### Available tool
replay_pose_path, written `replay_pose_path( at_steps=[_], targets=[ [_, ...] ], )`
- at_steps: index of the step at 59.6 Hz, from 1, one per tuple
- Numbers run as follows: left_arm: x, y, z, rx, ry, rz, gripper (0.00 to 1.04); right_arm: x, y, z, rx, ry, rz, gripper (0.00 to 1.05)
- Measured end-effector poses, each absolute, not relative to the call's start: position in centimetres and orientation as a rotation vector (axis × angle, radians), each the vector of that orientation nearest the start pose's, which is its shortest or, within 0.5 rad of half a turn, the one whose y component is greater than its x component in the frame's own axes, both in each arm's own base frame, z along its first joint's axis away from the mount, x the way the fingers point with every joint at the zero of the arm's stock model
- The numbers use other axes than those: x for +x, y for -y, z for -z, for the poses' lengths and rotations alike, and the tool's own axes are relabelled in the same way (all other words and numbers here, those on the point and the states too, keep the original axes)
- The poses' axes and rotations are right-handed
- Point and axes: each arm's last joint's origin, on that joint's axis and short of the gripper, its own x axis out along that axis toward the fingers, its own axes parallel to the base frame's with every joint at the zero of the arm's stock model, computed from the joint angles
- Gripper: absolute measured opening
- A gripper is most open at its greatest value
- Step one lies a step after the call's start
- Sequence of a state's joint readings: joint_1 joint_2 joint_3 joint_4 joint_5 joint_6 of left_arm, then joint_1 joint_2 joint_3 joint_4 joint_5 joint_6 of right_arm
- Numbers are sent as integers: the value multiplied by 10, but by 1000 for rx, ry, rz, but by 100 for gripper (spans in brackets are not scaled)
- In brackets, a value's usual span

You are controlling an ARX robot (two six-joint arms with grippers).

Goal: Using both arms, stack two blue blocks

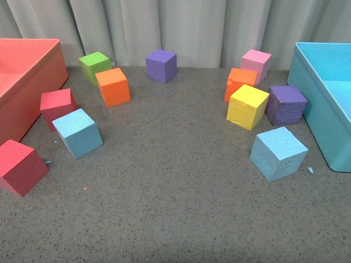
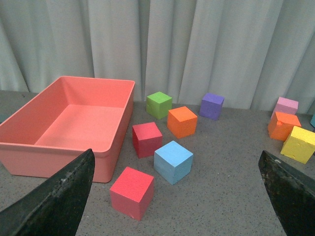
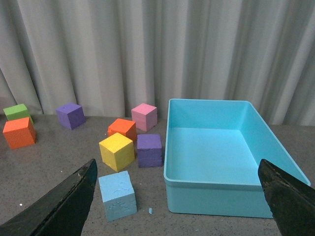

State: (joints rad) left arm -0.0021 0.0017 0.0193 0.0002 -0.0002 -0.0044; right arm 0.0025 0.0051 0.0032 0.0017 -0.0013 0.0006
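Ahead of the left gripper, spread wide and empty: one blue block, centred between the jaws, red cube just beside it. Ahead of the right gripper, equally wide: the other block, off toward one finger. Could easily have clipped a neighbour, or stacked crooked on dented foam.

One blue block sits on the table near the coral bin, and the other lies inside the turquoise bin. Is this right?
No. The second blue block lies on the table beside the turquoise bin, not inside it, as the front view shows.
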Motion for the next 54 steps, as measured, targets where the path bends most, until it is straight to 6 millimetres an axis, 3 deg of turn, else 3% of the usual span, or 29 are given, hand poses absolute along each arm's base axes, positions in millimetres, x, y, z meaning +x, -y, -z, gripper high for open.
replay_pose_path(
  at_steps=[54],
  targets=[
    [97,0,-170,-4,18,2,98,98,0,-164,1,-1,-4,95]
  ],
)
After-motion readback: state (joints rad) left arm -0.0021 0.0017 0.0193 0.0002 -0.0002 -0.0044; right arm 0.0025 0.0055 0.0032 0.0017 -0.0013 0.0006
